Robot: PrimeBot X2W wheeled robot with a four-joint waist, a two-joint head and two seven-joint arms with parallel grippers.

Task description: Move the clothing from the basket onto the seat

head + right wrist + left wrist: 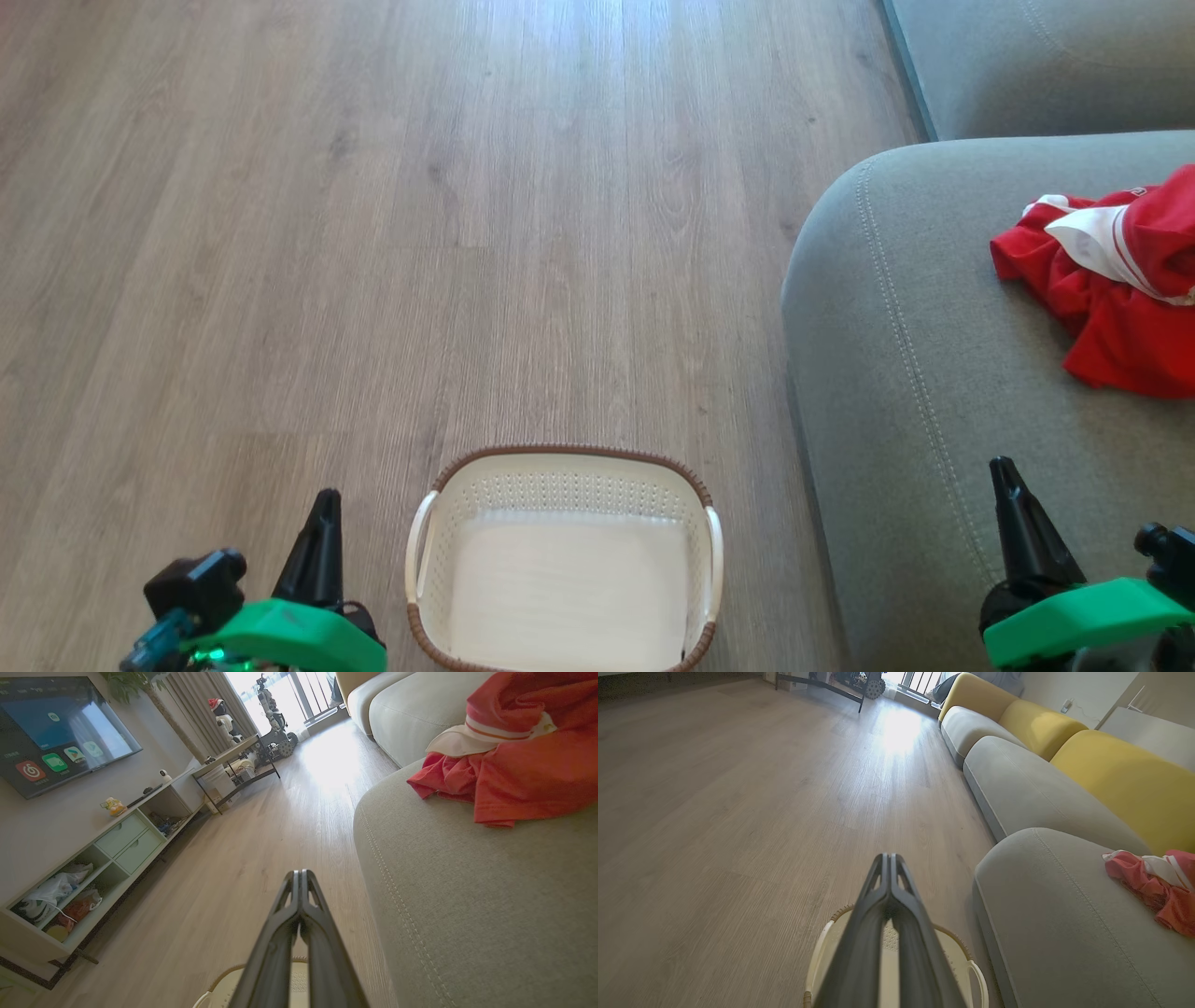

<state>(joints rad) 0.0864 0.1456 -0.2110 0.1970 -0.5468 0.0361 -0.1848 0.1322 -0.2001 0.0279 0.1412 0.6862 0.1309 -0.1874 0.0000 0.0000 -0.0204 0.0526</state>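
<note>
The red clothing (1125,280) with white trim lies crumpled on the grey seat (915,373) at the right; it also appears as the clothing (1155,889) and the clothing (518,756) in the wrist views. The cream basket (565,485) with a brown rim stands on the floor at bottom centre, its inside bare. My left gripper (325,499) is shut and holds nothing, left of the basket. Over the seat's front part my right gripper (1004,467) is shut with nothing in it, well short of the clothing. In the wrist views the left gripper (889,858) and the right gripper (299,875) show fingers pressed together.
Wood-look floor (373,233) stretches ahead and to the left. A second grey cushion (1046,56) lies beyond the seat, with yellow backrests (1125,779) behind. A TV (56,728) on the wall, a low cabinet (107,854) and a metal-framed table (233,765) line the far side.
</note>
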